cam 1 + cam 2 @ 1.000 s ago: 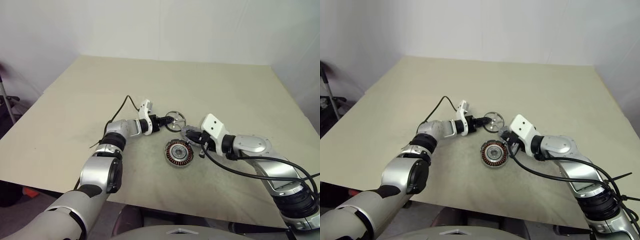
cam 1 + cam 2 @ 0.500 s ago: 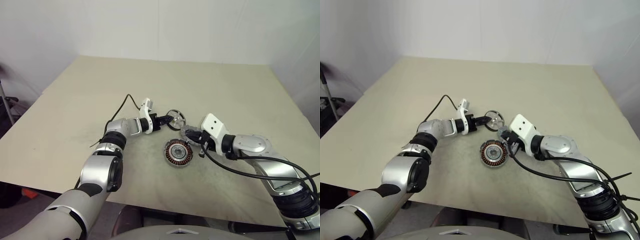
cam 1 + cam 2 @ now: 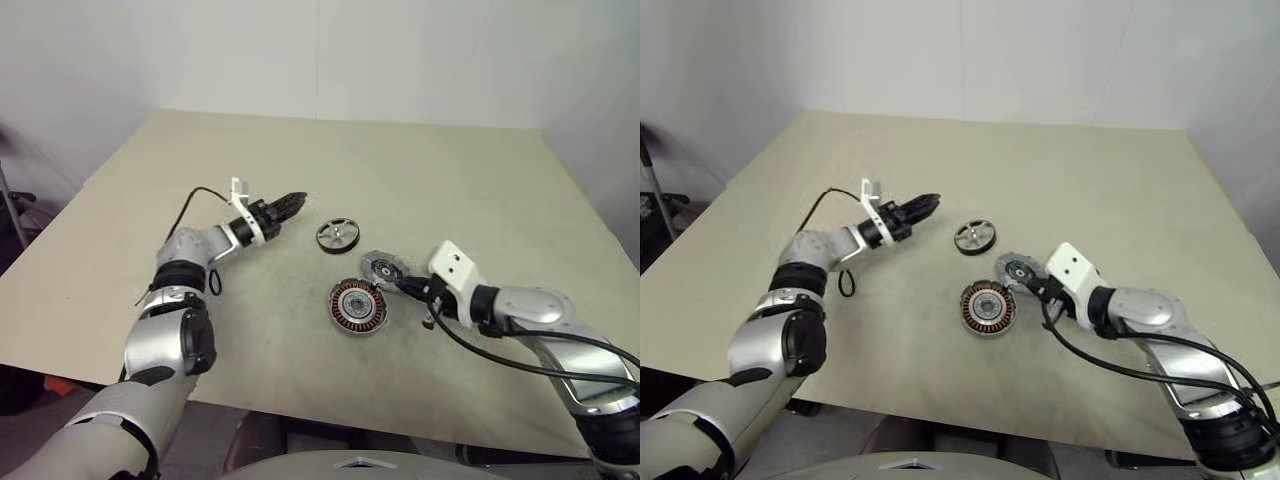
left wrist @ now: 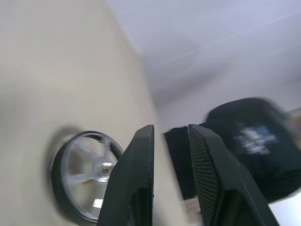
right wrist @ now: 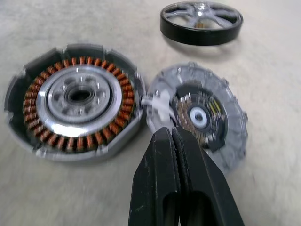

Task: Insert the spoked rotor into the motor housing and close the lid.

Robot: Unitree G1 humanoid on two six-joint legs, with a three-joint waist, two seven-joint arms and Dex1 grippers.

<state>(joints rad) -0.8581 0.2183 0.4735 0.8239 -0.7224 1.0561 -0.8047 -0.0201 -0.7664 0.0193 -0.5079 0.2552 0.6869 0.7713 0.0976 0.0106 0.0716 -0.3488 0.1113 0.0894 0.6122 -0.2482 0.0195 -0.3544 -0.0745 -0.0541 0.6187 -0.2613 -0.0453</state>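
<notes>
The spoked rotor point(image 3: 337, 235) lies flat on the table, shiny with a dark rim; the left wrist view shows it as well point(image 4: 87, 174). My left gripper point(image 3: 290, 203) hovers to its left, off the table, its fingers a narrow gap apart with nothing between them. The motor housing point(image 3: 357, 306) with its copper coil ring sits nearer me. The lid point(image 3: 383, 267), grey and ribbed, lies touching the housing's right side. My right gripper point(image 3: 408, 287) is shut and empty, its tip just short of the lid point(image 5: 202, 117) and beside the housing point(image 5: 75, 99).
All three parts lie near the middle of a wide beige table point(image 3: 450, 180). A white wall stands behind its far edge. A black cable point(image 3: 195, 195) loops off my left forearm.
The left gripper has let the tilted rotor go and swung left and up. The rotor now lies flat on the table. The right gripper has drawn back to the right, off the lid.
</notes>
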